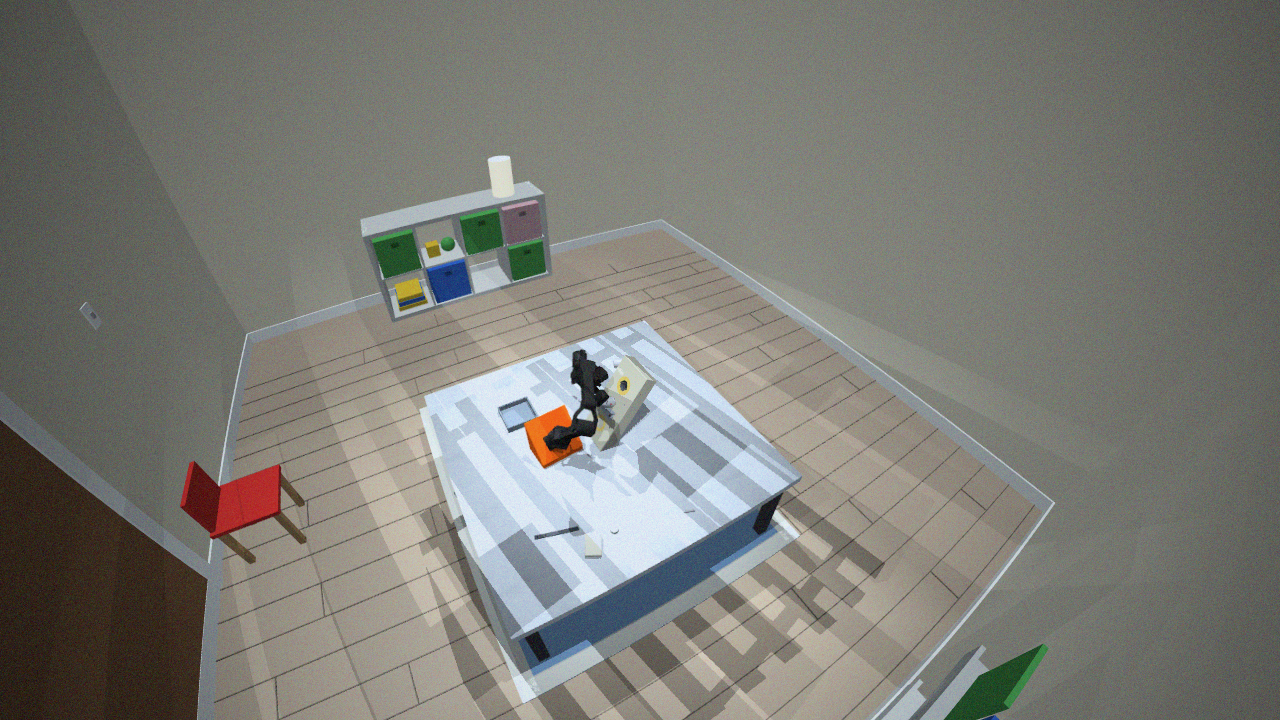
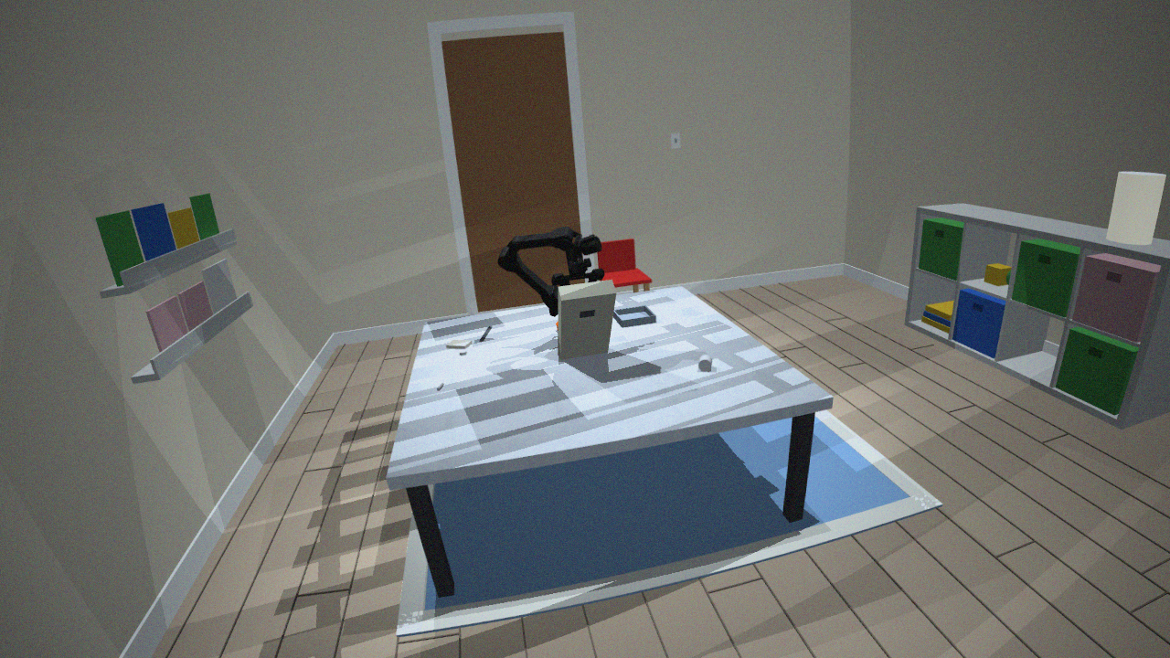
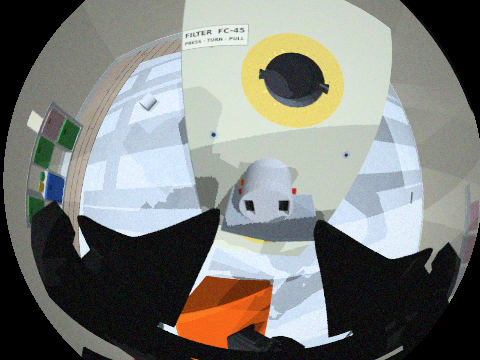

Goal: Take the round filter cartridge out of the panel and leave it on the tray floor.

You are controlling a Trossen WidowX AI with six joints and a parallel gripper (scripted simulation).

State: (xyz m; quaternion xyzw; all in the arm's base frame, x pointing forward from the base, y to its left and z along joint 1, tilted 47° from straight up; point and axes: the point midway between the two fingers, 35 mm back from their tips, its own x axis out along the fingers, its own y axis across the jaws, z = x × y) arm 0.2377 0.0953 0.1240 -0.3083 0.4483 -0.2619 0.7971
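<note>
The beige service panel (image 1: 640, 386) (image 2: 585, 331) (image 3: 280, 142) stands slanted on the table. Its round port (image 3: 295, 80), ringed in yellow, is dark and empty. The pale grey cartridge (image 3: 267, 180) is out of it, below the port and in front of the panel, its two-slotted face toward the wrist camera. It appears to lie on a grey block; the contact is not clear. My gripper (image 3: 268, 222) is open, with one finger on each side of the cartridge's face in the wrist view and a gap at both. The shallow grey tray (image 1: 504, 421) (image 2: 636, 321) is empty.
The grey block (image 3: 303, 207) is under the cartridge. An orange box (image 1: 539, 440) (image 3: 225, 312) is by the arm's base. A small grey cylinder (image 2: 705, 363) (image 3: 148, 102) lies beyond the panel. A dark rod (image 1: 556, 532) (image 2: 485, 334) and a pale block (image 1: 592, 547) (image 2: 458, 344) lie farther off.
</note>
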